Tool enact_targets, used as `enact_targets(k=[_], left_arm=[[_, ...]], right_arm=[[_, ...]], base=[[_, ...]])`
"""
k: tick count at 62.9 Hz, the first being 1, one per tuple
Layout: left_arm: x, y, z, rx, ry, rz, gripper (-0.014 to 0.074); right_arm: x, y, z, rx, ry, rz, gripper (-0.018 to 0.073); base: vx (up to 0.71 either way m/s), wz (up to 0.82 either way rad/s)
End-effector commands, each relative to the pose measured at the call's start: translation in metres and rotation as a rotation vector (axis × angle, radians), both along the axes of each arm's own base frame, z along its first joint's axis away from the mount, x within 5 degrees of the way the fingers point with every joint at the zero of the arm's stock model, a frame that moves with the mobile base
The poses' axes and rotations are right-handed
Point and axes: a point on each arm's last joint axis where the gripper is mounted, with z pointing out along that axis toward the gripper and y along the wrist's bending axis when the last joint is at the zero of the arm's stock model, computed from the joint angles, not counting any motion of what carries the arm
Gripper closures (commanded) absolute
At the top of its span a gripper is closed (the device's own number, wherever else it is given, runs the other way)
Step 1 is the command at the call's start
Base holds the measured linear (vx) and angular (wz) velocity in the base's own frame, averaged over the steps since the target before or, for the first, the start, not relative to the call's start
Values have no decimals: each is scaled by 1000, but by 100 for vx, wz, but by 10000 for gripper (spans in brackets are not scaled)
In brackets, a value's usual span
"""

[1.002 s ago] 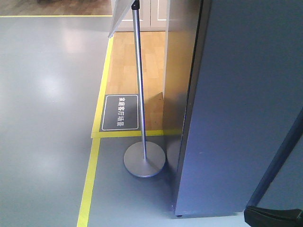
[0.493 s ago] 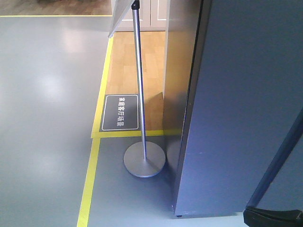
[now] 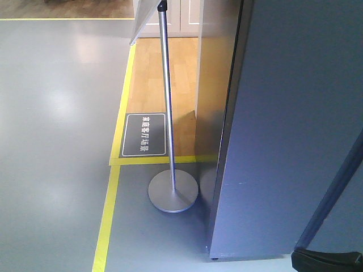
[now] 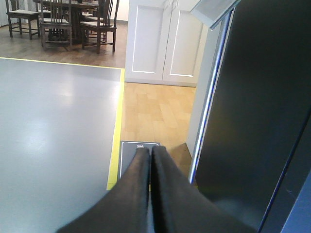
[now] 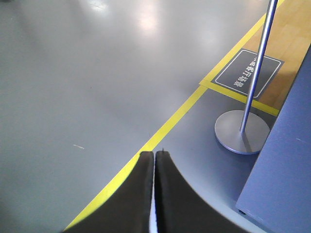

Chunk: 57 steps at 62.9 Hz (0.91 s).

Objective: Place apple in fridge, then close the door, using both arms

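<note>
Both pincers clenched, left pincer (image 4: 149, 150) and right pincer (image 5: 154, 155); fridge (image 3: 283, 130) stands upright.

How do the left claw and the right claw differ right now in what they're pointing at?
The left claw points out level toward the wood floor, white cabinet doors and the dark fridge at its side; the right claw tilts down at grey floor, over a yellow tape line, near the sign stand base. Both are black, shut and hold nothing.

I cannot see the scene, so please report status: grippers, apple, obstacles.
Left gripper shut, empty. Right gripper shut, empty. Apple not in view; fridge outside only. Sign stand close beside fridge.
</note>
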Motion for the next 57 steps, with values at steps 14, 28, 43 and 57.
enact_targets(k=[14,28,43,57], left_arm=[[1,-2,0,0,-61,-20,603],[1,-2,0,0,-61,-20,603],[1,-2,0,0,-61,-20,603],[1,-2,0,0,-60,-19,603]], right_arm=[[2,-3,9,-21,-84,-43,563],[-9,-11,-2,-50,-202,-131,563],[-24,-25,-33,69,-268,-336,563],[-22,-40,-63,208,-298,-548,563]], base=[[0,0],[0,0],[0,0],[0,0]])
